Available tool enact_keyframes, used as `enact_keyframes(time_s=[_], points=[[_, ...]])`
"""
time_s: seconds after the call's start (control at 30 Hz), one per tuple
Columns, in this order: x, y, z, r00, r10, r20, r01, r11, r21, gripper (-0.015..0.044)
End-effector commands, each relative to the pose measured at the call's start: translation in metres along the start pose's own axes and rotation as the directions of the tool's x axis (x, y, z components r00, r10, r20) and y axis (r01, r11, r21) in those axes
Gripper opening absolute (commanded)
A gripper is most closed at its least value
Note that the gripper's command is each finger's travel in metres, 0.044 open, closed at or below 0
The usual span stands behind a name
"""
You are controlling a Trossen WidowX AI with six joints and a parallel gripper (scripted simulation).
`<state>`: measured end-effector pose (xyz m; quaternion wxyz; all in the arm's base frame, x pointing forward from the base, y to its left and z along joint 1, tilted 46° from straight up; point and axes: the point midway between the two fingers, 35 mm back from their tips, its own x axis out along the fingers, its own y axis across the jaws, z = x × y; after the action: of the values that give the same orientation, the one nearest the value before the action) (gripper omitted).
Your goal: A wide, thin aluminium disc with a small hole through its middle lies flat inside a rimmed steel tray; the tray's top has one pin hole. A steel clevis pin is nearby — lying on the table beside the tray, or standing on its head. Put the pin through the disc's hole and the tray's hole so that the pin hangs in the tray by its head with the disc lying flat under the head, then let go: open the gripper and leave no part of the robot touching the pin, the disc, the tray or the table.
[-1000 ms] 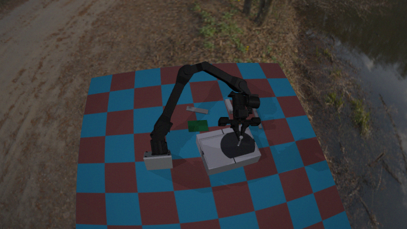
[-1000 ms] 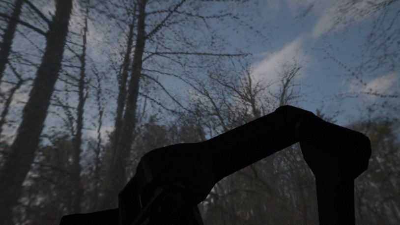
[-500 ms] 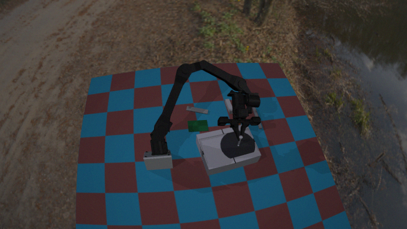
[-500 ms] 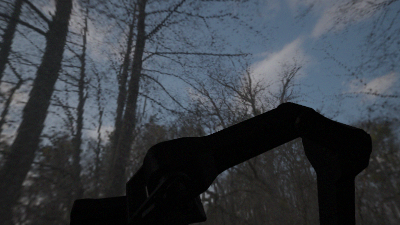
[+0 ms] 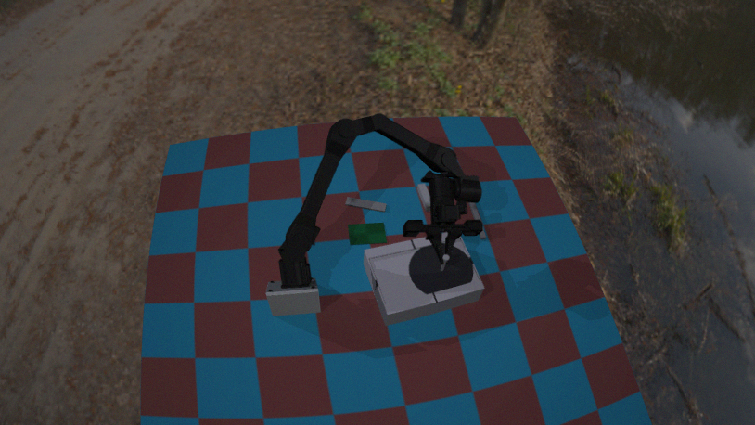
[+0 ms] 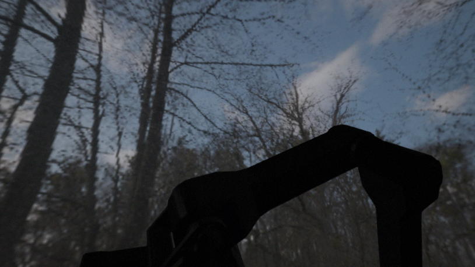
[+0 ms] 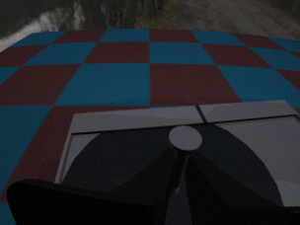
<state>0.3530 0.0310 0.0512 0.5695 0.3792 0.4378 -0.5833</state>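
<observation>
Pin [image 5: 446, 257] [image 7: 186, 138] clenched in pincer [image 5: 443, 260] [image 7: 180, 155], head up, over disc [image 5: 422, 269] [image 7: 113, 158]. Disc in tray [image 5: 393, 296] [image 7: 133, 118]. 1 green block [image 5: 367, 233] near tray.

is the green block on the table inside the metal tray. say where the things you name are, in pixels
No, in the top view the green block [image 5: 367, 233] lies on the checkered table, outside the tray [image 5: 393, 285].

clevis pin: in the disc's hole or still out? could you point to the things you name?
Cannot tell. The pin [image 5: 443, 263] [image 7: 181, 170] is gripped head-up over the disc [image 5: 422, 270] [image 7: 113, 160], its shank exposed below the head; whether the tip has entered the hole isn't visible.
</observation>
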Motion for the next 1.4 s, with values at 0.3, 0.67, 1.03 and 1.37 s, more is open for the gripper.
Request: enact_keyframes(time_s=[0.3,0.67,1.03,1.37], points=[[0.001,-0.001,0.000,1.000,-0.002,0.001,0.002,1.000,0.002,0.0000],[0.002,-0.006,0.000,1.000,-0.002,-0.003,0.002,1.000,0.004,0.0000],[0.002,-0.010,0.001,1.000,-0.002,-0.003,0.002,1.000,0.004,0.0000],[0.003,-0.013,0.001,1.000,-0.002,-0.003,0.002,1.000,0.003,0.0000]])
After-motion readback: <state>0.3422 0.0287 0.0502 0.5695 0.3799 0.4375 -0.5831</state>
